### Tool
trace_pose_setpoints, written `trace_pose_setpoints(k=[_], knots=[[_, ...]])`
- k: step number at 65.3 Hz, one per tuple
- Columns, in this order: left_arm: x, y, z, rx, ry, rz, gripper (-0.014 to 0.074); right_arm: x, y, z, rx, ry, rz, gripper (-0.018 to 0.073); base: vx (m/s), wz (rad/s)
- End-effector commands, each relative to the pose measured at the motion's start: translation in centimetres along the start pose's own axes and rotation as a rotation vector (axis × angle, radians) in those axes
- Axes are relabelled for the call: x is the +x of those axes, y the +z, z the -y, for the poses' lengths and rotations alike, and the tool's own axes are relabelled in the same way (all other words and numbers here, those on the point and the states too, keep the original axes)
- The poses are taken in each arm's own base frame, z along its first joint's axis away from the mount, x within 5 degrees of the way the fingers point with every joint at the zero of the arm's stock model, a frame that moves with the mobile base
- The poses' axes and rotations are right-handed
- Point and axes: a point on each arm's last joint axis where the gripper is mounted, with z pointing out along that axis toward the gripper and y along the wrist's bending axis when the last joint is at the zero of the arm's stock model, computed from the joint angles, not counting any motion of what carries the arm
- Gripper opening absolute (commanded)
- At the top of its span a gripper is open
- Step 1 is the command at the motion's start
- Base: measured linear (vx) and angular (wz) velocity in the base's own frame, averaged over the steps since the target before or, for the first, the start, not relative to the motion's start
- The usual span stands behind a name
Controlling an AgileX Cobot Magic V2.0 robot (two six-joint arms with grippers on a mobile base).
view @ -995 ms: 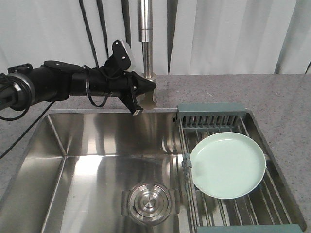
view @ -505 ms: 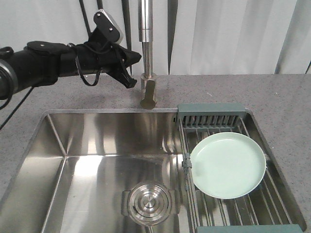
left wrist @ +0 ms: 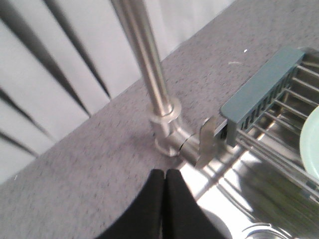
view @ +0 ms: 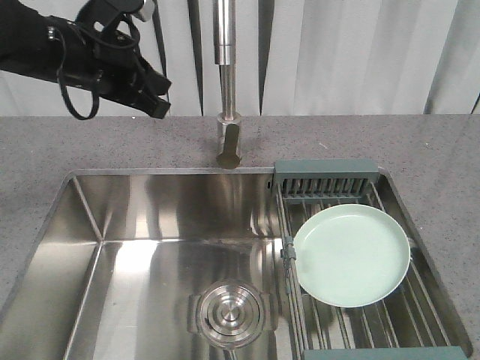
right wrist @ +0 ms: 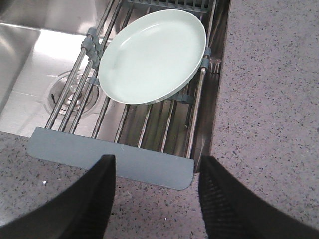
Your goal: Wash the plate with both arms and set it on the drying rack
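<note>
Well, we see the plate (view: 352, 255) resting on the drying rack (view: 325, 178); our left gripper (left wrist: 166, 196) pinched together, right gripper (right wrist: 155, 199) spread apart, both empty.

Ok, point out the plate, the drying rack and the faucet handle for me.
plate (view: 351, 255), front view, centre of its face.
drying rack (right wrist: 112, 158), right wrist view, near plastic end bar.
faucet handle (left wrist: 208, 139), left wrist view, flat lever.
</note>
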Motion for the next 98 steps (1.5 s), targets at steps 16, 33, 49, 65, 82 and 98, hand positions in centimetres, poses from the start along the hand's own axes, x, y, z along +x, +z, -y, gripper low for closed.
trace_pose_setpoints(k=[16, 33, 49, 65, 82, 98], knots=[[1.1, -8.2, 0.7, -0.243, -0.229, -0.011, -0.0007, -1.0, -0.5, 0.0, 0.007, -0.002, 0.069, 0.0379, 0.00, 0.00], [6.0, -10.5, 3.0, -0.283, -0.320, -0.003, -0.0007, -1.0, -0.5, 0.0, 0.007, -0.002, 0.069, 0.0379, 0.00, 0.00], [10.2, -12.6, 4.7, -0.349, -0.421, -0.027, -0.0007, -1.0, -0.5, 0.0, 0.007, -0.002, 0.069, 0.0379, 0.00, 0.00], [14.0, -14.4, 6.4, -0.394, -0.486, -0.023, -0.0007, -1.0, -0.5, 0.0, 0.007, -0.002, 0.069, 0.0379, 0.00, 0.00], [17.7, -15.4, 8.3, -0.391, -0.497, -0.040, -0.0007, -1.0, -0.5, 0.0, 0.007, -0.002, 0.069, 0.0379, 0.00, 0.00], [20.1, -15.4, 9.2, -0.388, -0.502, -0.075, -0.0006, -1.0, -0.5, 0.0, 0.007, -0.002, 0.069, 0.0379, 0.00, 0.00]])
